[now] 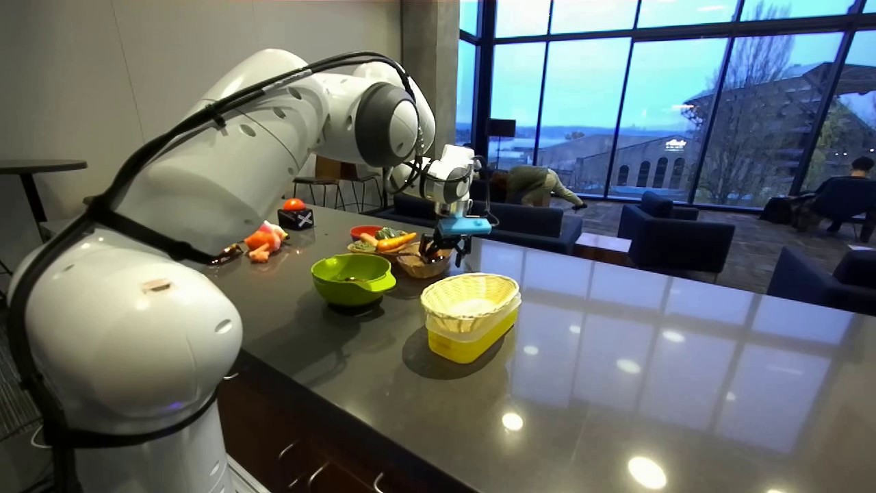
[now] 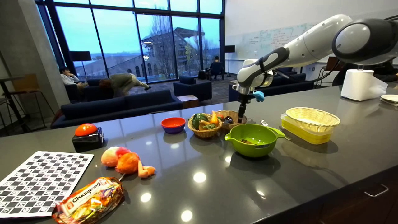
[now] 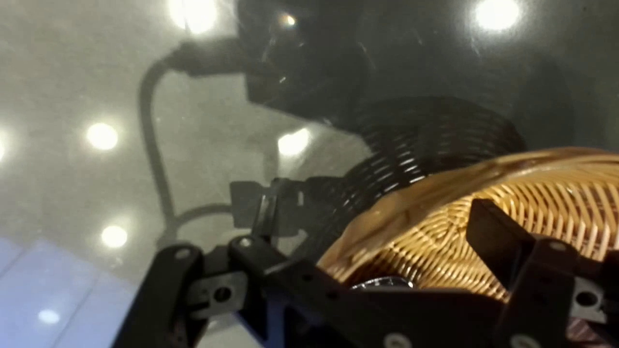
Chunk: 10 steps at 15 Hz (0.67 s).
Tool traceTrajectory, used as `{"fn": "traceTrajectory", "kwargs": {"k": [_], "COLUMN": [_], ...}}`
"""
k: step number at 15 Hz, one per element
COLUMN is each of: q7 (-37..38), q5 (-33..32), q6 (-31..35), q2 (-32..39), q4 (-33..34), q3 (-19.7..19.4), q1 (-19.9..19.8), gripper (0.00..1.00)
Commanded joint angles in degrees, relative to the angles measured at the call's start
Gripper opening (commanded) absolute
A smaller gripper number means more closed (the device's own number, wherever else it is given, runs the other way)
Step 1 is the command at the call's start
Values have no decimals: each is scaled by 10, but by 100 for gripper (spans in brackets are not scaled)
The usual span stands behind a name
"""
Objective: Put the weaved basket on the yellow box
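One brown basket (image 3: 425, 200), presumably the target, stood beneath the gripper (image 3: 379, 222), whose spread fingers straddled its rim. Lifting and transfer apparently remained; the box (image 1: 472, 344), apart from the gripper, already carried a pale basket (image 1: 471, 293).

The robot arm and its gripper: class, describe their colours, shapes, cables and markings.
The arm is glossy white with rounded segments, dark grey joint parts and black cables strapped along it. One small tan patch shows; no lettering is readable. The gripper is black, with angular linked fingers and pale metal plates. A blue piece sits above it.
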Motion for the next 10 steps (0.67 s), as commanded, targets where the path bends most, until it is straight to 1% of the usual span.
{"fn": "traceTrajectory", "kwargs": {"k": [1, 2, 3, 5, 8, 9, 10], "q7": [-12, -12, -12, -13, -12, -11, -10], "q5": [11, 12, 12, 14, 15, 15, 16], "q6": [7, 9, 11, 15, 18, 18, 19], "q2": [14, 17, 18, 21, 21, 22, 21], "q4": [13, 14, 15, 15, 18, 19, 19], "q3": [4, 5, 6, 7, 8, 8, 8], "q1": [-8, -9, -10, -11, -11, -11, -11], "gripper": [100, 97, 74, 71, 50, 40, 33]}}
